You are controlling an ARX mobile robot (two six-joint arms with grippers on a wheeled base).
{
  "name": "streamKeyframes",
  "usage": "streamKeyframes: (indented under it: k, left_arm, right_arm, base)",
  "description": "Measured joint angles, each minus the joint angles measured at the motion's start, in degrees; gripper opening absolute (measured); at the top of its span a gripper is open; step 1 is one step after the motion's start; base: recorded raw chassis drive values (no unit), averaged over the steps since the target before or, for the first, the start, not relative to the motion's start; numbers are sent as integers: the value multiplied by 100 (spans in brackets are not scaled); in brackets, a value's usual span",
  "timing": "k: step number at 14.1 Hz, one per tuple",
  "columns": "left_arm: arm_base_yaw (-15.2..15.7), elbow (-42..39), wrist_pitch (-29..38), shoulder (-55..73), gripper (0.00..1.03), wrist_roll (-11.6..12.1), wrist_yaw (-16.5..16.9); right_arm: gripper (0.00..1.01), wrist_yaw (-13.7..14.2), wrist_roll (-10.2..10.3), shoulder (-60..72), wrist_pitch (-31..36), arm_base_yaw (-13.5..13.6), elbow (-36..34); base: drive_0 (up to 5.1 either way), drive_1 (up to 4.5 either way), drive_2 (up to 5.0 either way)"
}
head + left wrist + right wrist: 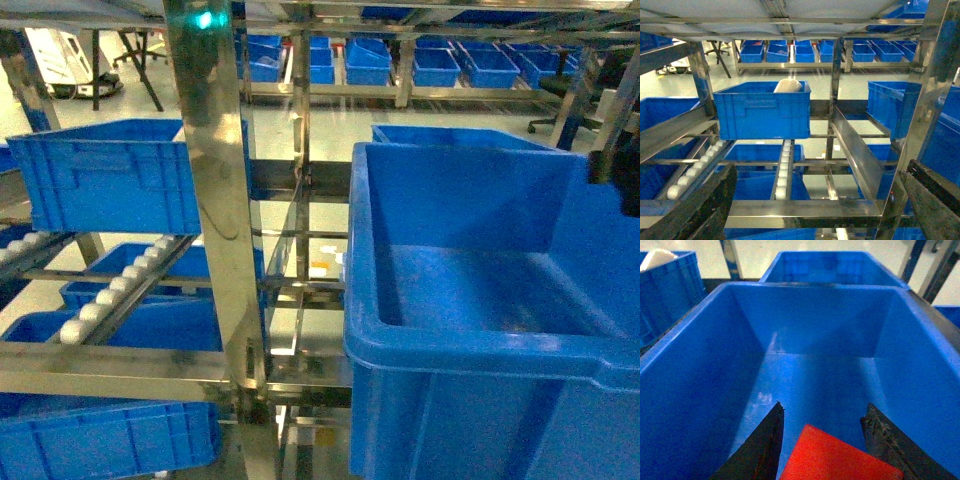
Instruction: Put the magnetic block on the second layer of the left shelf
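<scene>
The magnetic block [835,457] is a flat red piece sitting between the two dark fingers of my right gripper [824,406], whose sides touch it. The gripper hangs over the inside of a large blue bin [700,355], above its bare floor. My left gripper [822,167] is open with nothing between its fingers [700,210]. It faces the left shelf [805,212], a steel rack with white roller tracks [782,170]. On one roller layer of that rack sits a blue crate [762,112] with a white object inside.
The same big blue bin [480,350] fills the right of the head view, with a steel upright post [220,200] at centre. Blue crates [110,180] sit on the left rack's layers. A steel divider rail [855,150] runs along the shelf's right side.
</scene>
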Motion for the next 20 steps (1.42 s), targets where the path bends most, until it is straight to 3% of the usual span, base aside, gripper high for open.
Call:
streamKeyframes:
  k: [2, 3, 4, 5, 6, 7, 9, 11, 12, 15, 18, 20]
  left_arm:
    - [0, 0, 0, 0, 98, 0, 0]
    - [0, 0, 0, 0, 98, 0, 0]
    - [0, 0, 0, 0, 98, 0, 0]
    - [0, 0, 0, 0, 98, 0, -2]
    - [0, 0, 2, 0, 98, 0, 0]
    - [0, 0, 0, 0, 98, 0, -2]
    - [0, 0, 4, 0, 98, 2, 2]
    - [0, 0, 0, 0, 98, 0, 0]
    - [0, 0, 2, 0, 98, 0, 0]
    - [0, 0, 2, 0, 98, 0, 0]
    - [0, 0, 7, 0, 98, 0, 0]
    - [0, 0, 2, 0, 98, 0, 0]
  right_arm:
    - [43, 55, 164, 883, -365, 214, 765]
    - [43, 225, 247, 1314, -337, 293, 1121]
    - [43, 496, 271, 1648, -33, 354, 1353]
    - [54, 857, 168, 1628, 466, 409, 1263]
    - [63, 1145, -48, 1386, 861, 444, 1060]
    - [74, 1467, -389, 909, 1209, 538, 691]
    - [96, 1753, -1139, 9, 1847, 662, -398]
    - [97, 1753, -1674, -1259, 2076, 654, -1224]
    - [98, 1727, -1727, -1773, 1834, 640, -1534]
    - [98, 1355, -1550, -3025, 640, 330, -1921]
    - [98, 887, -846, -3825, 76, 107, -1646]
    - [98, 813, -603, -3794, -7, 103, -1626]
  base:
    - [0, 0, 0]
    - [0, 0, 0]
    - [0, 0, 0]
    - [0, 0, 0]
    - [0, 0, 0]
    - [0, 0, 0]
    - [0, 0, 0]
    - [0, 0, 0]
    - [0, 0, 0]
    - [0, 0, 0]
    - [0, 0, 0]
    - [0, 0, 0]
